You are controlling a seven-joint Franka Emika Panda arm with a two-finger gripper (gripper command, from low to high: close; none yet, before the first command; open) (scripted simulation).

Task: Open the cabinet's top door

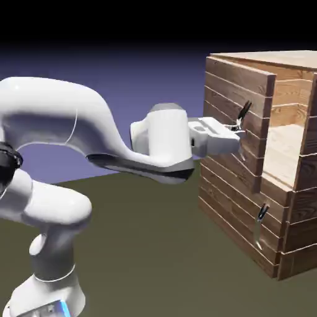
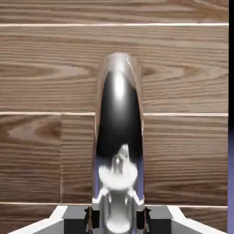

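White arm (image 1: pixel 46 114), nearest at the exterior view's left, reaching right; gripper (image 1: pixel 240 129) at its end, closed on the long curved handle (image 2: pixel 119 114), one fingertip on either side of it; top door (image 1: pixel 238 93) on the cabinet (image 1: pixel 300 217) at the right, standing ajar with pale interior (image 1: pixel 285 145) showing; lower panel (image 1: pixel 232 210) beneath, its smaller handle (image 1: pixel 262 213) apart from the gripper.

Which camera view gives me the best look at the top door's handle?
The hand view: the top door's handle fills its middle, large, its dark and silver parts distinct against the planks, with the gripper shut on it. The exterior view shows only a small part beyond the gripper.
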